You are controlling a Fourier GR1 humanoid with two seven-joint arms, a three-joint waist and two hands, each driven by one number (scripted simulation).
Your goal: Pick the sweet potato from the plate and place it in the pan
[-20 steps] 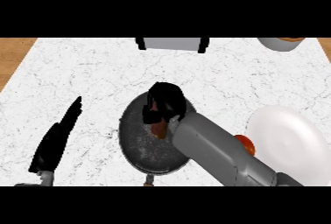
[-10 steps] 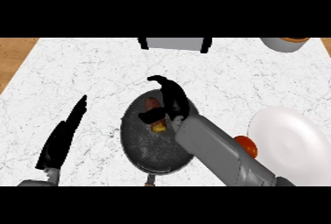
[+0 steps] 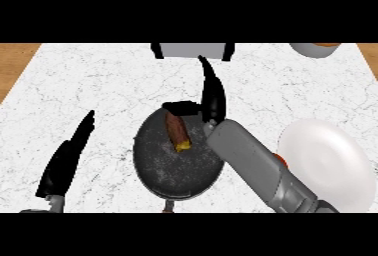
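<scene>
Now the right robot hand (image 3: 210,92) stands open above the far rim of the pan (image 3: 177,172), its fingers straight and pointing away from the robot, its thumb stretched out to the left over the rim; it holds nothing. Just below and left of that thumb lies the sweet potato (image 3: 177,132), a brown piece with a yellow cut end, resting inside the pan on its dark speckled floor and apart from the fingers. The grey forearm runs from the hand down to the right, covering the pan's right edge. Right of the forearm sits the white plate (image 3: 328,165), bare on the marbled surface (image 3: 88,80). Well to the left of the pan, the left robot hand (image 3: 66,160) rests open, fingers straight and pointing up. Beyond the right hand's fingertips, at the surface's far edge, stands a grey box-like object (image 3: 193,50), and far to the right a bowl (image 3: 314,49) is partly cut off.
</scene>
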